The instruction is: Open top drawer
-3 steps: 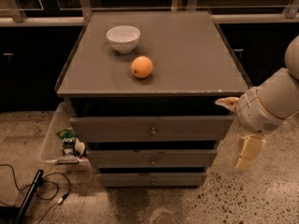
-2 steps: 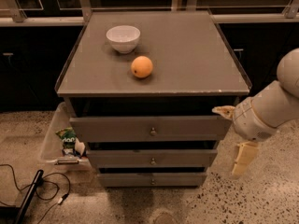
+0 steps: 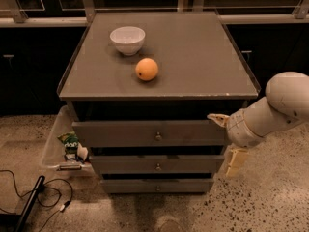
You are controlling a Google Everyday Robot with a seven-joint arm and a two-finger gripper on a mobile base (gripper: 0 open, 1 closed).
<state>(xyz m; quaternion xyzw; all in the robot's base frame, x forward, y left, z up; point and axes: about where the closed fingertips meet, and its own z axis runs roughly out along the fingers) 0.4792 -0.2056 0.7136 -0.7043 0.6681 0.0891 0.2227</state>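
Cream two-finger gripper (image 3: 223,144) was held spread apart, the grey wooden top drawer (image 3: 120,133) just to its left. Rigid and weighty, it was judged best pulled by the small brass knob (image 3: 158,136) further left.

The top drawer (image 3: 145,133) is plain grey with a small brass-coloured knob (image 3: 158,136). On the grey surface (image 3: 193,57) sit a white bowl (image 3: 127,39) and an orange fruit (image 3: 147,69). The cream-coloured hand (image 3: 227,140) hangs at the drawer's right end. The floor (image 3: 270,197) is speckled brown.
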